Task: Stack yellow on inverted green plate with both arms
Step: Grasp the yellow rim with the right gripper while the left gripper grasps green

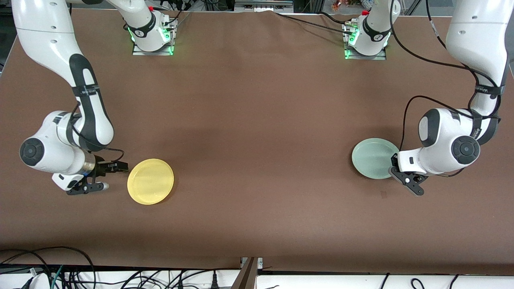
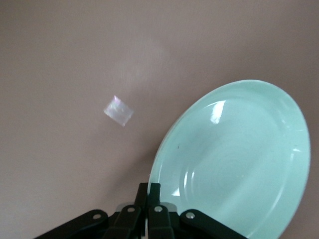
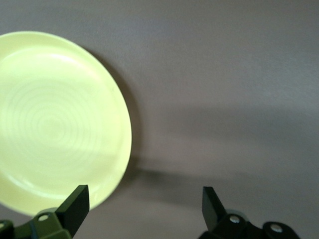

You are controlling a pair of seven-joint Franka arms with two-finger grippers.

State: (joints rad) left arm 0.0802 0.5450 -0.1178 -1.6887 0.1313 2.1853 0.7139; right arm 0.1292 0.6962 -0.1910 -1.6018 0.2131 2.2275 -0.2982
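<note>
1. The desk (image 1: 257, 140) has a flat, matte brown top with an even, cloth-like look.
2. The yellow plate (image 1: 150, 181) is a round, shallow disc with a low raised rim. It lies flat toward the right arm's end of the desk. The right wrist view shows faint concentric rings across its smooth, bright face (image 3: 57, 124).
3. Being round, the yellow plate has no long axis, and its open side faces up.
4. The green plate (image 1: 373, 157) is a round, shallow, pale mint disc toward the left arm's end of the desk, well apart from the yellow plate. The left wrist view shows it glossy, with white glints on its dished face (image 2: 234, 159).
5. The right tool (image 1: 106, 176) sits low just beside the yellow plate's rim, on the side toward the right arm's end. Its black fingers (image 3: 75, 204) stand wide apart, and one tip overlaps the plate's edge in the right wrist view.
6. The left tool (image 1: 401, 176) is at the green plate's rim. Its fingers (image 2: 154, 199) are drawn together on that rim, pinching the plate.
7. A small pale, shiny square patch (image 2: 118, 110) lies on the desk near the green plate.
</note>
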